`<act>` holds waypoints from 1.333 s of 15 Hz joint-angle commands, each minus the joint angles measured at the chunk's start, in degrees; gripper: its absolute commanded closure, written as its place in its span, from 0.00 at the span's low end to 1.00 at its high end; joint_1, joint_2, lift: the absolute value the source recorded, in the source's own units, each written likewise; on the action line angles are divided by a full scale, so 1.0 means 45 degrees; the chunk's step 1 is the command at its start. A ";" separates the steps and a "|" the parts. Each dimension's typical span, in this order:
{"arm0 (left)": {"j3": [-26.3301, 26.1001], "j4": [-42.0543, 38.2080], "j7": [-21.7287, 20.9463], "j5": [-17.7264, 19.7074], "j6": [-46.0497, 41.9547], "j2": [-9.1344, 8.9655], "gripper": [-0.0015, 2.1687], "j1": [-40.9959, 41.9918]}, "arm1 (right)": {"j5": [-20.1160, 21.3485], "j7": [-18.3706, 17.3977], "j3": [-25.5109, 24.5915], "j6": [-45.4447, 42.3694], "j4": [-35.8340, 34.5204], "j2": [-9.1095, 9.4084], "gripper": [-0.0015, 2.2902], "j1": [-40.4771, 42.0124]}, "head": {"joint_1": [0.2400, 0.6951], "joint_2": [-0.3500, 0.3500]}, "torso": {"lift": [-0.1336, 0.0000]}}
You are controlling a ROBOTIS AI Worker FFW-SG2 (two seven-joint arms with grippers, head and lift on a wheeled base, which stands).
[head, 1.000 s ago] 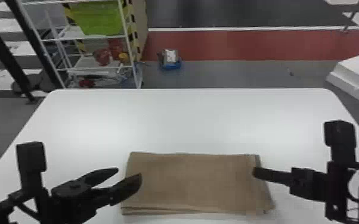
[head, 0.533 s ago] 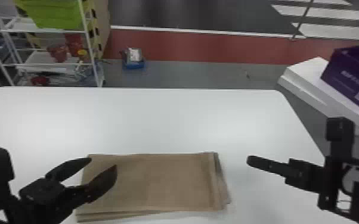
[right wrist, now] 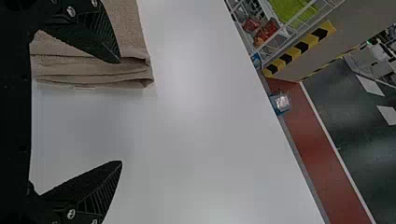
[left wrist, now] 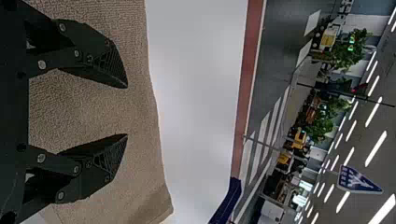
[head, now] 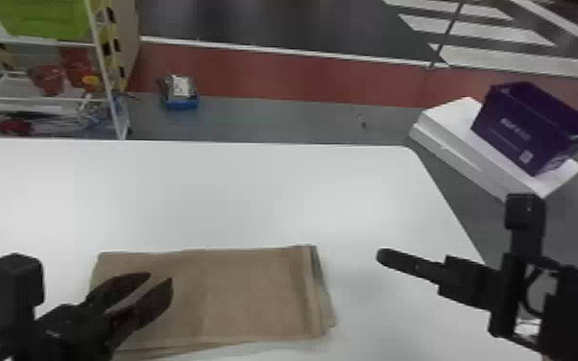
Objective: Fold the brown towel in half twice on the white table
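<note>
In the head view my left gripper [head: 161,279] is over the left part of the brown towel [head: 245,293], its two fingers apart. The towel lies as a folded, layered rectangle near the front of the white table [head: 235,192]. My right gripper [head: 384,257] is to the right of the towel, above bare table. In the left wrist view the open left gripper [left wrist: 127,111] has towel cloth [left wrist: 140,140] behind its fingers, none held. The right wrist view has the right gripper [right wrist: 121,112] wide open, with the towel's layered end [right wrist: 93,70] beside one finger.
Beyond the table's right side a purple bin [head: 518,129] stands on white boxes [head: 451,125]. A wire shelf [head: 105,72] with a green container [head: 43,19] is past the far left edge. A small blue box [head: 181,102] lies on the floor behind.
The head view has swung to the right, bringing the purple bin into sight and shifting the table and towel leftward. In the head view, the right gripper now stands farther from the towel; both remain empty.
</note>
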 commanded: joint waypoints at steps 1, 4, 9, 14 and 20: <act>-0.0143 -0.0537 0.0208 -0.0039 0.0312 -0.0053 0.95 0.0286 | -0.0384 0.0085 -0.0272 0.0183 -0.0098 -0.0022 0.06 0.0166 | 1.00 0.19 | 0.07; -0.0397 -0.0381 0.0637 -0.0390 0.0625 -0.0053 0.95 0.0227 | -0.0833 0.0124 -0.0233 0.0183 -0.0352 -0.0022 0.06 0.0420 | 1.00 0.18 | 0.07; -0.0632 0.0615 0.0969 -0.1015 0.0625 -0.0053 0.95 -0.0398 | -0.1556 -0.1634 0.0587 0.0183 -0.0527 -0.0022 0.06 -0.0498 | 1.00 0.21 | 0.07; -0.0573 0.0595 0.0989 -0.1289 0.0781 -0.0053 0.95 -0.0495 | -0.3353 -0.4701 0.1075 0.0183 -0.0313 -0.0022 0.06 -0.1943 | 1.00 0.25 | 0.07; -0.0339 0.0283 0.0813 -0.1211 0.1211 -0.0053 0.95 -0.0476 | -0.3978 -0.5072 0.1896 0.0183 0.0723 0.0075 0.08 -0.1338 | 1.00 0.35 | 0.07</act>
